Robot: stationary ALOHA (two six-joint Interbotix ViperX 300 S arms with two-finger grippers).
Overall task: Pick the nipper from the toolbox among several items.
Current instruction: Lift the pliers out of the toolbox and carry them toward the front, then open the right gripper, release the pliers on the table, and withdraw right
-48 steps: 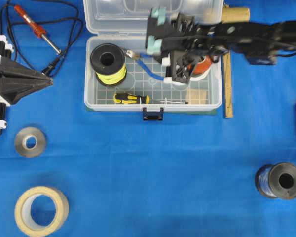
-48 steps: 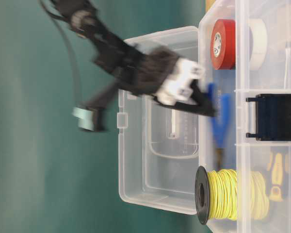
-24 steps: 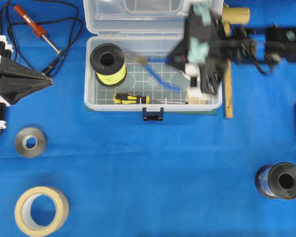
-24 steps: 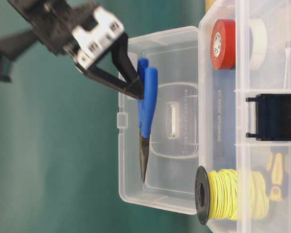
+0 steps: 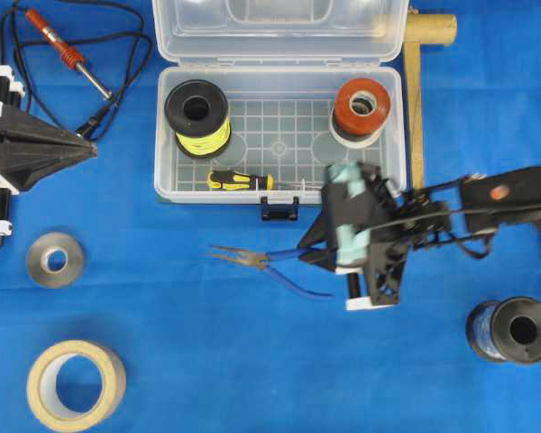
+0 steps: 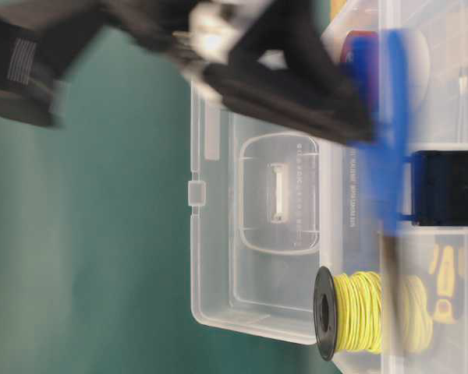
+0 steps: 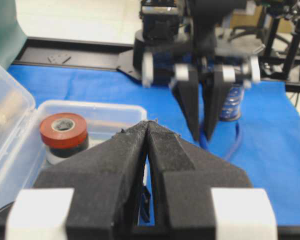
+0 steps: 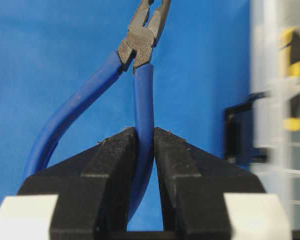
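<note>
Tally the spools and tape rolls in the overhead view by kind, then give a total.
Wire spools: 2, yellow in the toolbox, dark one on the cloth.
Tape rolls: 4, red on white in the toolbox, grey and tan on the cloth.
Total: 6

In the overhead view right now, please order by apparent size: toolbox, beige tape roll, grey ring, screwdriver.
1. toolbox
2. beige tape roll
3. screwdriver and grey ring: too alike to rank.
</note>
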